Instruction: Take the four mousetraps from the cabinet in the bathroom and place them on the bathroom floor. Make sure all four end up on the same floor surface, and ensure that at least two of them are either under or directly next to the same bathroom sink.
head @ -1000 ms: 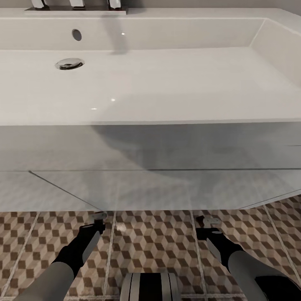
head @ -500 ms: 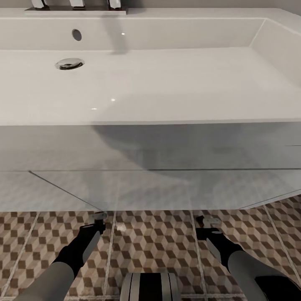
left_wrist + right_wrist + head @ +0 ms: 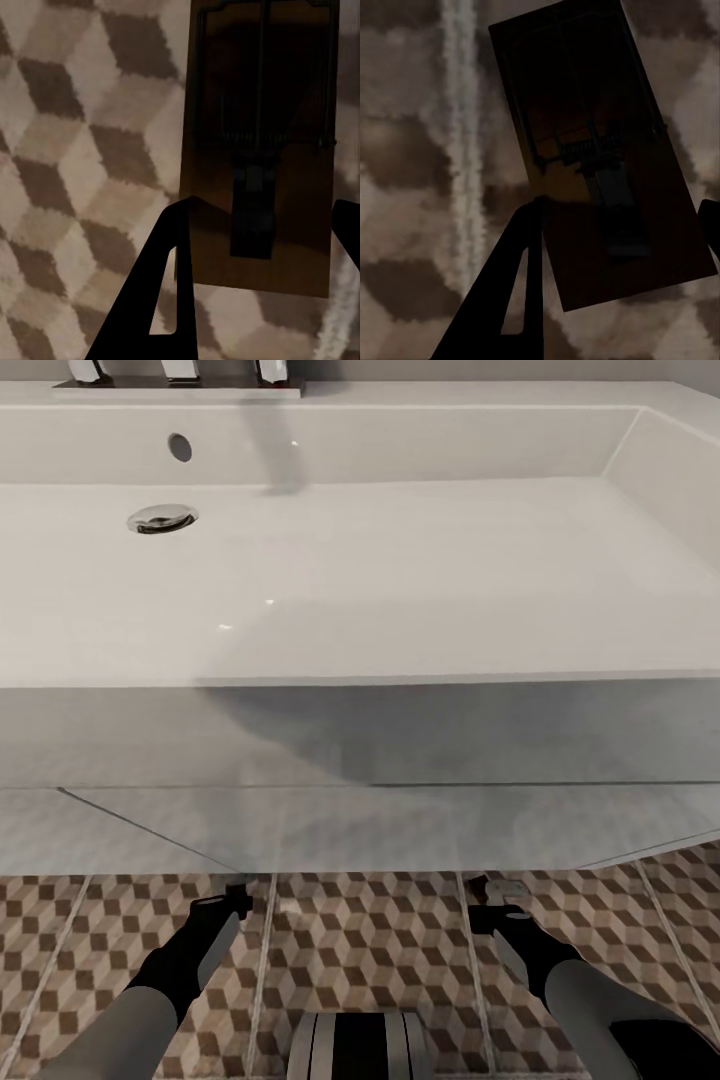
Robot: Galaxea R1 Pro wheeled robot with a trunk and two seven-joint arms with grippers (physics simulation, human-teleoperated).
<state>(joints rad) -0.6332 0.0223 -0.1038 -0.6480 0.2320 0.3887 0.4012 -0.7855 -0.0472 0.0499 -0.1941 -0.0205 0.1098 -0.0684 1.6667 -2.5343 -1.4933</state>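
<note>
Setting: bathroom floor (image 3: 370, 950) of cube-patterned tiles, running under the front of a white vanity unit (image 3: 360, 820) that carries the bathroom sink (image 3: 400, 560).
Left gripper (image 3: 238, 898): jaws spread, a finger (image 3: 161, 292) on either side of a mousetrap (image 3: 259, 142) held between them above the tile, as far as the left wrist view shows.
Right gripper (image 3: 497, 893): jaws likewise apart, holding a second mousetrap (image 3: 600, 150) askew above the floor beside a grout line.
Position: both grippers hang low over the tiles just in front of the vanity.
Progress: by my reading, two traps are still in the grippers, not yet down next to the sink, so that condition is not yet met by them; two more remain to be fetched from the cabinet.
Hidden: from the head camera the traps cannot be made out in the grippers; contact between fingers and traps is hard to judge in the dark wrist views; one finger of each gripper is cut off at the edge.
</note>
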